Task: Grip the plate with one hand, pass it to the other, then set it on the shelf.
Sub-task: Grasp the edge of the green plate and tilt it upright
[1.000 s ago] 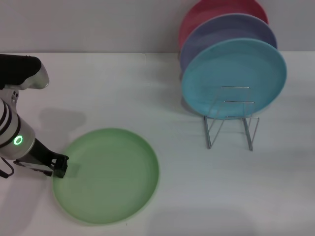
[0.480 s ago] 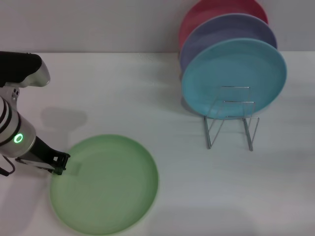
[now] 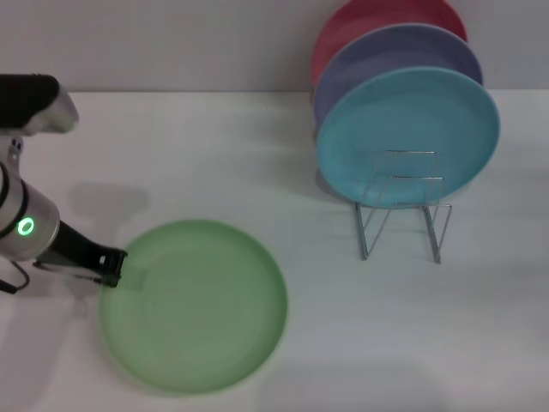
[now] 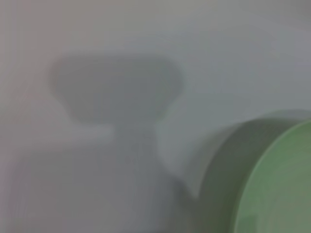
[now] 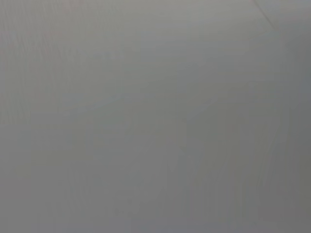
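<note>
Plate (image 3: 194, 306), pale green, at near left of white counter (image 3: 214, 154), rim clamped at its left edge by left hand (image 3: 114, 268), fingers closed on it. Plate looks lifted off counter. Wire shelf (image 3: 403, 206) well apart at right, holding blue plate (image 3: 407, 129), lilac plate (image 3: 386, 51), red plate (image 3: 369, 13) upright. Right hand out of view.

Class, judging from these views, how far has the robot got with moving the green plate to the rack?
Early stage. The left gripper is clamped on the rim of the green plate, which looks slightly lifted off the table. Handover has not begun; the right gripper is not in view. The wire rack awaits, its front slots free.
</note>
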